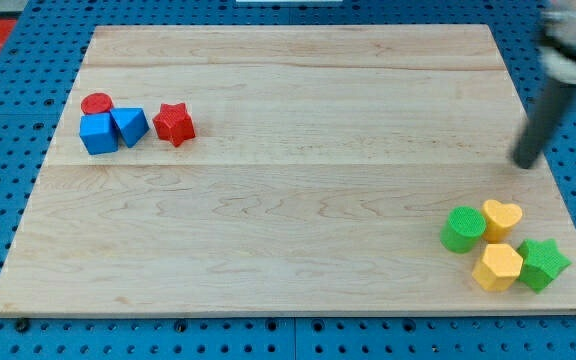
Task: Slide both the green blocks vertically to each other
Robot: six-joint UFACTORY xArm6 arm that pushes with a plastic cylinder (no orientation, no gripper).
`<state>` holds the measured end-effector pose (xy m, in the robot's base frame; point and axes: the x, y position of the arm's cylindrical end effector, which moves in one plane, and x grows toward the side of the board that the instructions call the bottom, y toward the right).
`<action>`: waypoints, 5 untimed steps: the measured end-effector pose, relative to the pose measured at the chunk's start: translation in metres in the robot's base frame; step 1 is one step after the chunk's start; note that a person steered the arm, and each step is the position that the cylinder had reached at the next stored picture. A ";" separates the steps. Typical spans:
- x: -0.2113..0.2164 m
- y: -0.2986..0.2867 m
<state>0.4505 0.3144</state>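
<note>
Yellow hexagon (497,267) and yellow heart (502,218) sit between 2 green blocks; my tip (524,164), gripperless, hovers beyond the heart, near the board's right edge.

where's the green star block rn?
The green star block sits at the board's bottom-right corner in the camera view, touching the yellow hexagon block on its left.

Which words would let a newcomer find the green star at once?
Start at the wooden board's corner at the view's bottom right, where four blocks cluster. The green star is the one farthest right, touching the yellow hexagon. It is pointed, unlike the round green cylinder at the cluster's left.
</note>
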 end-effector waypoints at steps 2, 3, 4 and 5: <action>0.095 0.020; 0.109 0.008; 0.131 -0.029; 0.145 -0.021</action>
<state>0.5955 0.2932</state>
